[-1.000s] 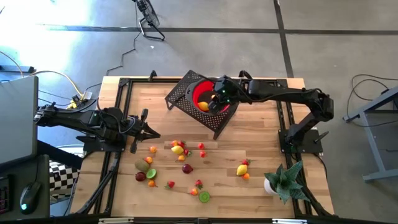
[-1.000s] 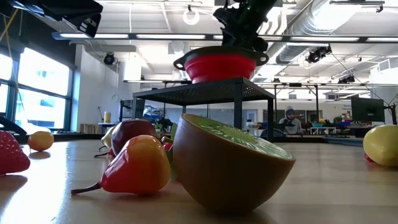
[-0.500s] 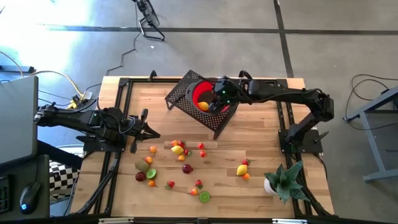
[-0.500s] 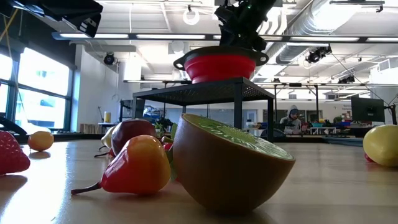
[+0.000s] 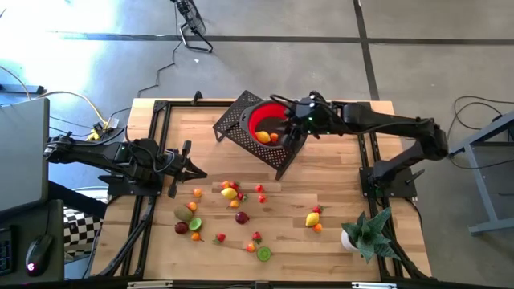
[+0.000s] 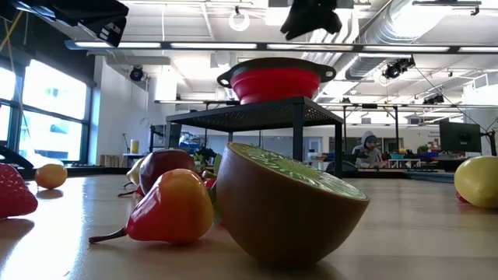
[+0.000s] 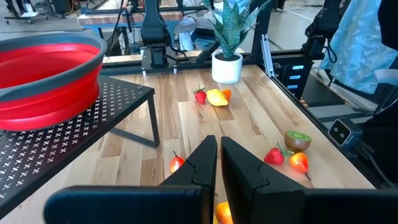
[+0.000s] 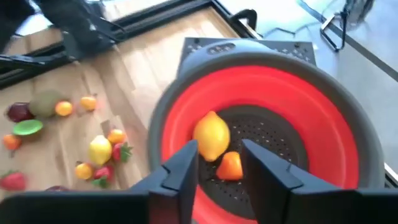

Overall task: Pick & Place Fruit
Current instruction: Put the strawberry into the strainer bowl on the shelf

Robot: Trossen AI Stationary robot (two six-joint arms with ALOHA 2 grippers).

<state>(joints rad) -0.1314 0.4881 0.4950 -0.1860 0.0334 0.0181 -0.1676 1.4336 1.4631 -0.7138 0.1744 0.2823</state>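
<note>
The right gripper (image 8: 219, 163) is hovering above the red bowl (image 5: 259, 117) on the black perforated stand (image 5: 233, 122), its jaws parted and holding nothing. A yellow fruit (image 8: 211, 135) and an orange fruit (image 8: 230, 166) are lying in the bowl. The remaining fruit (image 5: 230, 193) is lying scattered on the surface (image 5: 321, 172). The left gripper (image 5: 198, 173) is resting at the surface's left side, jaws closed and empty.

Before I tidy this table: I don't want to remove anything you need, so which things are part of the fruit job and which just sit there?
Part of the job:
- loose fruit
- lemon and orange fruit in the red bowl
- black mesh stand under it

Just sitting there:
- potted plant
</note>
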